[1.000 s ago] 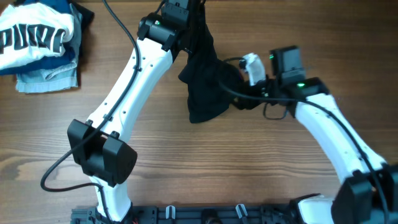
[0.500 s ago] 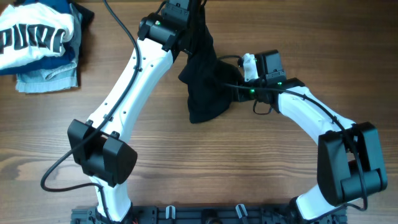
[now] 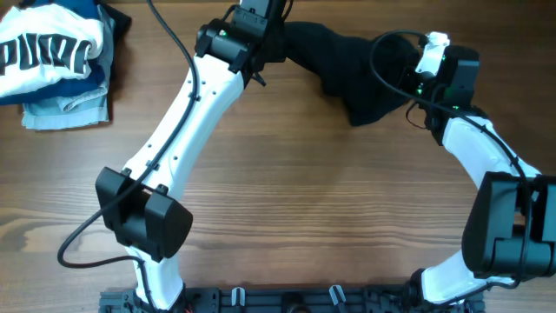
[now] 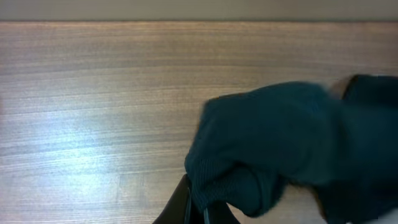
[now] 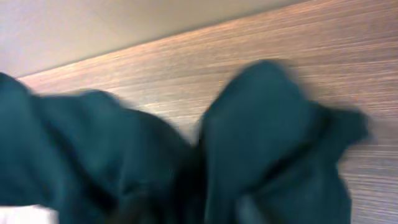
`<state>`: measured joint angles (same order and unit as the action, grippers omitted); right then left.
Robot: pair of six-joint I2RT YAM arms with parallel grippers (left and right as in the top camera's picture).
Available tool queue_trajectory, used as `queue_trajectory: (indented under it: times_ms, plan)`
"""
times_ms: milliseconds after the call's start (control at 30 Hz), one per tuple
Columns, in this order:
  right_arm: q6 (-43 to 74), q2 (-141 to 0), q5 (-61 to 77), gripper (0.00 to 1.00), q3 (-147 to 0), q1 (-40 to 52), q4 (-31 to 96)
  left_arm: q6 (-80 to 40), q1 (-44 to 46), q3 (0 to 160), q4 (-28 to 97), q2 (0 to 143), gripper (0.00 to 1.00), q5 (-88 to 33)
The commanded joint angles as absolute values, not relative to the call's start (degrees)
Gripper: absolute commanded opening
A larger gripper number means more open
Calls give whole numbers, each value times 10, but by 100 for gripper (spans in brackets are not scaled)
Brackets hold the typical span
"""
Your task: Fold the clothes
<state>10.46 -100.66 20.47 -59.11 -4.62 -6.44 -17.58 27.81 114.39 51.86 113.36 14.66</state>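
Note:
A dark teal garment [image 3: 352,59] hangs stretched between my two grippers above the far part of the table. My left gripper [image 3: 276,33] is shut on its left end; the left wrist view shows its fingers [image 4: 200,208] pinching a bunched fold of the cloth [image 4: 280,143]. My right gripper [image 3: 417,83] is opening at the right end. In the right wrist view the garment [image 5: 249,149] fills much of the frame and hides the fingers.
A stack of folded clothes [image 3: 56,61], a white printed shirt on top of blue ones, lies at the far left corner. Bare wooden table [image 3: 304,217] spreads in front of both arms.
My right gripper moved from the middle of the table to the far right, pulling the garment out sideways. The cloth, which hung down in a bunch, now stretches across. The left gripper stayed put.

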Motion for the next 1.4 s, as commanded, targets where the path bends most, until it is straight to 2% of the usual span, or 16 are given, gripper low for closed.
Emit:
queue_trajectory:
  times_ms: [0, 200, 300, 333, 433, 467, 600, 700, 967, 1100, 1200, 1367]
  plan:
    - [105, -1006, 272, 99, -604, -44, -27, -185, 287, 1155, 521, 1129, 4, 149]
    - [95, -940, 290, 100, -604, -41, 152, -185, 288, 1155, 520, 1129, 4, 148]
    - [77, -943, 249, 100, -590, -20, 232, -185, 288, 1155, 517, 1129, 4, 148]
    - [77, -944, 232, 99, -581, -11, 234, -185, 288, 1155, 517, 1129, 4, 148]
    - [77, -947, 171, 85, -548, 21, 215, -185, 288, 1155, 517, 1129, 4, 148]
    - [81, -952, 144, 84, -533, 37, 190, -185, 288, 1155, 517, 1129, 4, 148]
    - [96, -984, 88, 83, -515, 77, 129, -185, 288, 1155, 514, 1129, 4, 148]
    - [118, -1021, 62, 79, -515, 92, 95, -185, 288, 1155, 514, 1129, 4, 148]
    - [152, -1093, 23, 79, -515, 96, 68, -185, 288, 1155, 515, 1129, 4, 148]
    - [167, -1103, 28, 68, -515, 96, 91, -185, 288, 1155, 515, 1129, 4, 148]
    - [175, -1099, 39, 53, -515, 96, 118, -185, 288, 1155, 515, 1129, 4, 148]
    - [187, -1069, 50, 50, -515, 95, 145, -185, 287, 1155, 515, 1129, 4, 150]
